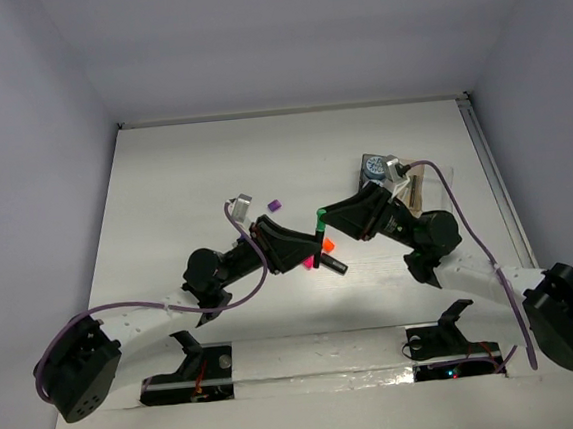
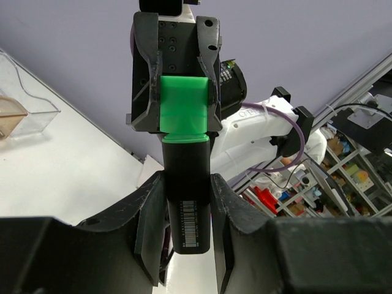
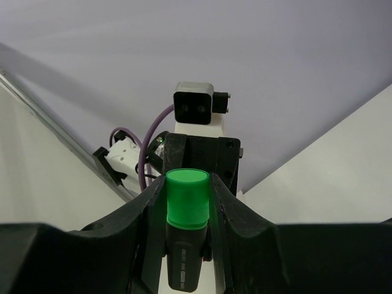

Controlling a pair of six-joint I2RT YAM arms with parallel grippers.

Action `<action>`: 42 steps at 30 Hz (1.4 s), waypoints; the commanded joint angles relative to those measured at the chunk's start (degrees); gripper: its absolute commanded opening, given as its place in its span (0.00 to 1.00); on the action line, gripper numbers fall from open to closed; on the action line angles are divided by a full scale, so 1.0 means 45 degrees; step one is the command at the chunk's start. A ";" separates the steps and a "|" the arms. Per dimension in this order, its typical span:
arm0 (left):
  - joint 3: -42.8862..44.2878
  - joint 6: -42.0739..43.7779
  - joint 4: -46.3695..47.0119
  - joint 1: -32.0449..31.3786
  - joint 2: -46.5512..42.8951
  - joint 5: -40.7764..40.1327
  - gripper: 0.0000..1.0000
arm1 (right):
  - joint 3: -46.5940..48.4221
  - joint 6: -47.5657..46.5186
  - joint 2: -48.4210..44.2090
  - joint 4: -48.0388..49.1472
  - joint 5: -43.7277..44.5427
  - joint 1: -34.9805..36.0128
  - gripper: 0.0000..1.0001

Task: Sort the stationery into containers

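Observation:
A green-capped black highlighter stands upright above the table's middle, held between both grippers. My left gripper is shut on its black body. My right gripper is shut on its green cap, which also shows in the left wrist view. The clear box with a tan insert sits behind the right arm, with a blue-and-white patterned piece in it. Its corner shows in the left wrist view. The small grey piece on the left arm is its wrist camera.
A loose purple cap lies near the left wrist camera. An orange cap, a pink cap and a black marker lie on the table under the grippers. A metal rail runs along the table's right edge.

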 commanded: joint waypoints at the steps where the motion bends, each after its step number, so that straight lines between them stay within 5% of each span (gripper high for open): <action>1: 0.0732 0.0367 0.3472 0.0088 -0.0312 -0.0196 0.03 | -0.0048 -0.0314 -0.0215 0.1095 0.0153 0.0270 0.22; 42: 0.1316 -0.0160 0.4293 0.1532 0.0040 0.0136 0.00 | 0.0401 -0.3419 -0.1192 -0.2654 0.0330 0.1852 0.18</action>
